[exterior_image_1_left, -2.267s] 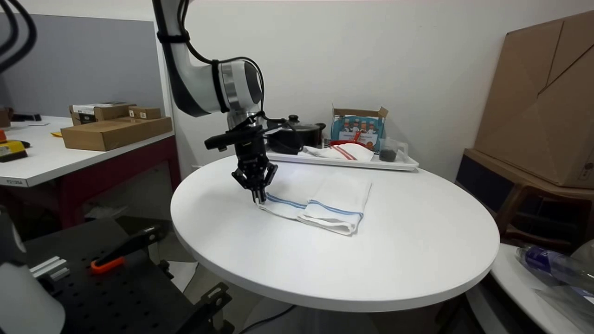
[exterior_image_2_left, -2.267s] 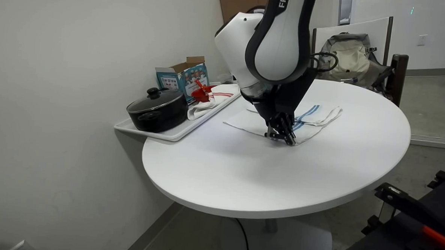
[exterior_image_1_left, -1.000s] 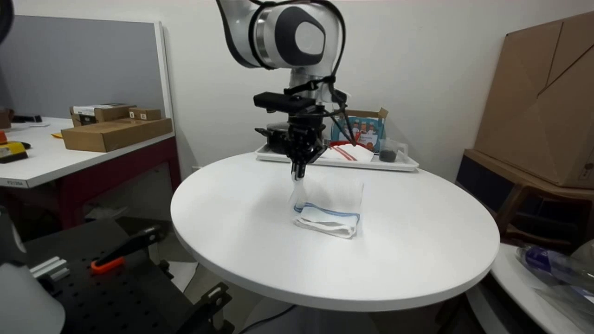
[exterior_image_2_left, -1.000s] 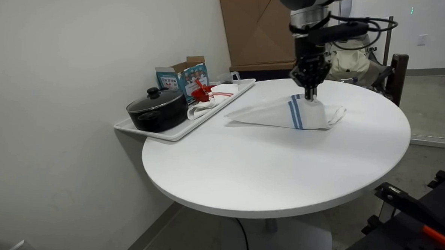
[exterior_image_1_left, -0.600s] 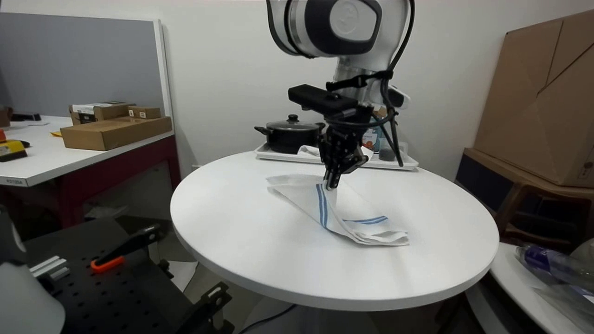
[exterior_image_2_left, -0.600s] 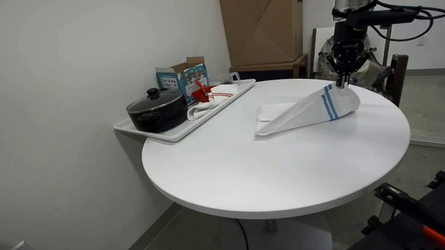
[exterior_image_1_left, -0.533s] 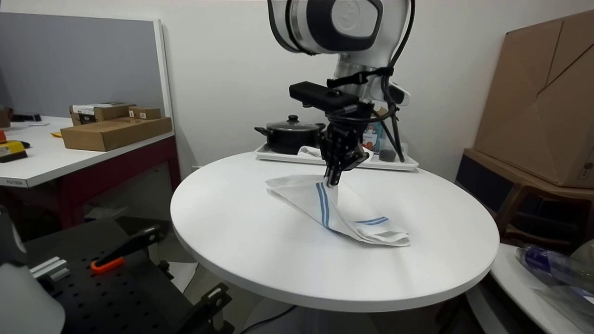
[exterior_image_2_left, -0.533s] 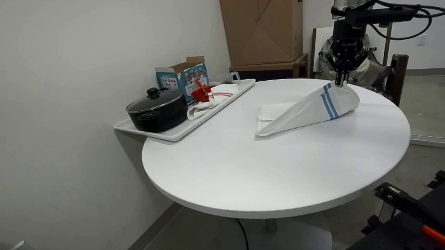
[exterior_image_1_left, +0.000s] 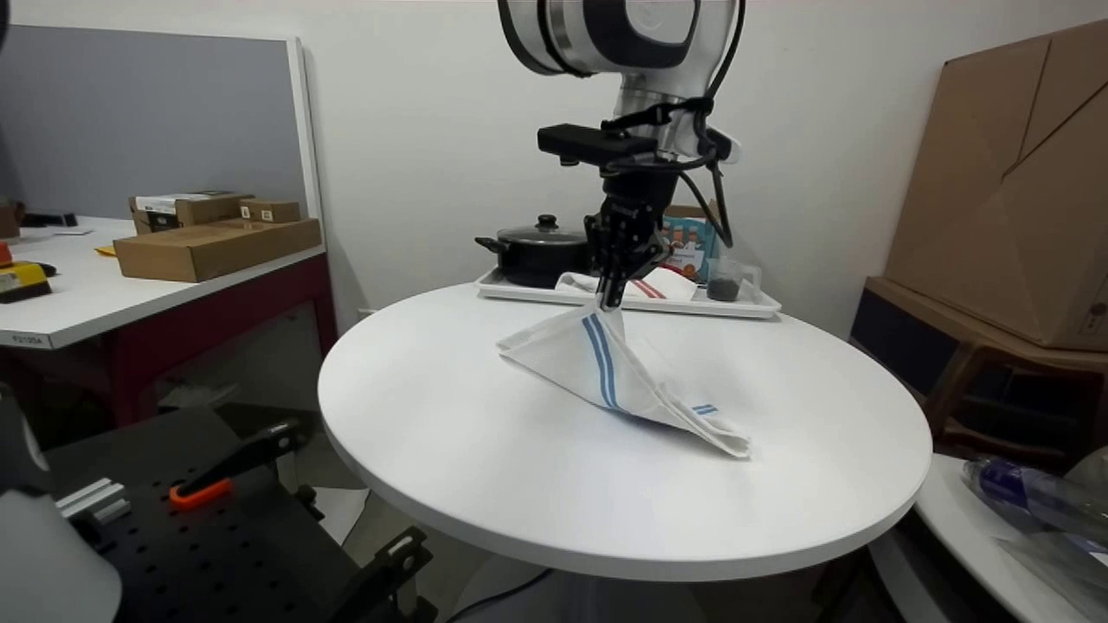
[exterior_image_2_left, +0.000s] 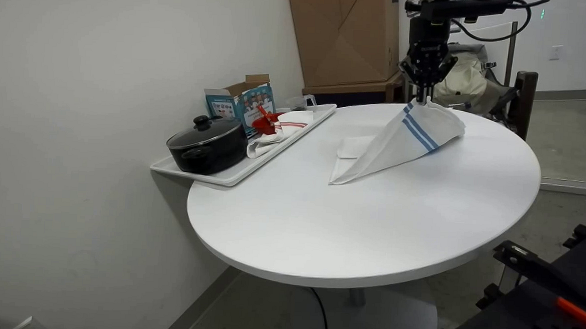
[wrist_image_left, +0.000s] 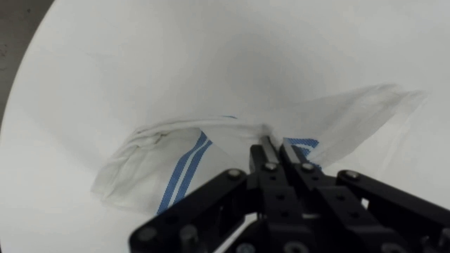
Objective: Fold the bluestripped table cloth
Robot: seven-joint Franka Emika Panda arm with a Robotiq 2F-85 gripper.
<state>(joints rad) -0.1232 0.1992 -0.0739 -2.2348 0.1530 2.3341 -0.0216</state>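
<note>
The white cloth with blue stripes (exterior_image_1_left: pixel 567 368) lies on the round white table (exterior_image_1_left: pixel 485 493), partly lifted into a tent shape. My gripper (exterior_image_1_left: pixel 608 298) points down and is shut on a raised part of the cloth. In an exterior view the held part stands above the table under my gripper (exterior_image_2_left: pixel 421 97), and a flat folded part (exterior_image_2_left: pixel 355 146) lies to its left. In the wrist view my gripper (wrist_image_left: pixel 276 142) pinches the cloth (wrist_image_left: pixel 140 175) between close fingertips. Bunched layers lie left and a loose fold runs right. The cloth's underside is hidden.
A white tray (exterior_image_2_left: pixel 240 174) at the table's wall side holds a black pot (exterior_image_2_left: pixel 207 148), a red-striped cloth (exterior_image_2_left: pixel 295 120), a blue box (exterior_image_2_left: pixel 256 101) and a clear cup (exterior_image_1_left: pixel 725 281). A large cardboard box (exterior_image_1_left: pixel 1021 199) stands beyond the table.
My gripper took the cloth's edge across the cloth, turning and shifting the whole cloth. Over the last half second it rose a little and moved slightly back, lifting the held part higher.
</note>
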